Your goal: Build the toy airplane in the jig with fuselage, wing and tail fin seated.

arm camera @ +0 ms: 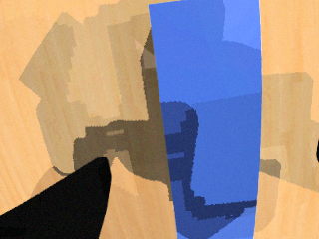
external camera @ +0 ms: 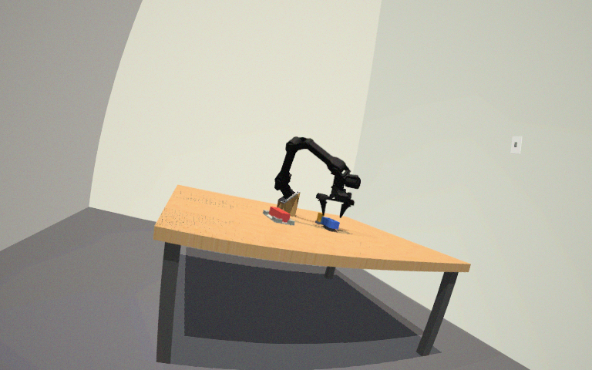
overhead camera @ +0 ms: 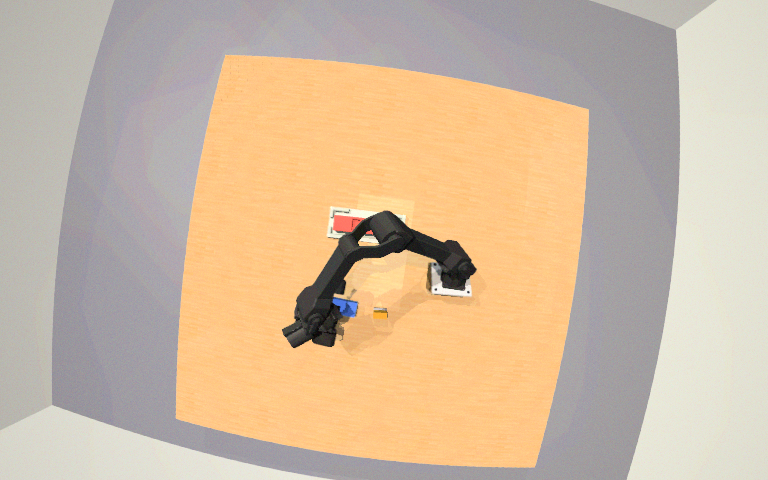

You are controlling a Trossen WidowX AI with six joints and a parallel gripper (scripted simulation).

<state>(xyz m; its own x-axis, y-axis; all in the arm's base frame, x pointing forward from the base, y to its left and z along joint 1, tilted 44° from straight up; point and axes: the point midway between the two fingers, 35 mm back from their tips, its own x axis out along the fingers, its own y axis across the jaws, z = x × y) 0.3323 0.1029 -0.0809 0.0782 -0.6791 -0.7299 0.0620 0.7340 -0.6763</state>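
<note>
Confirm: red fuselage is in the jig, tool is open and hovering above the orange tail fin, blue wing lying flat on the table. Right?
One thing is off: the open tool hovers above the blue wing, not the orange tail fin, which lies beside the wing. The wrist view is filled by the wing directly below. The rest holds: the red fuselage is in the jig, and the wing lies flat on the table.
</note>
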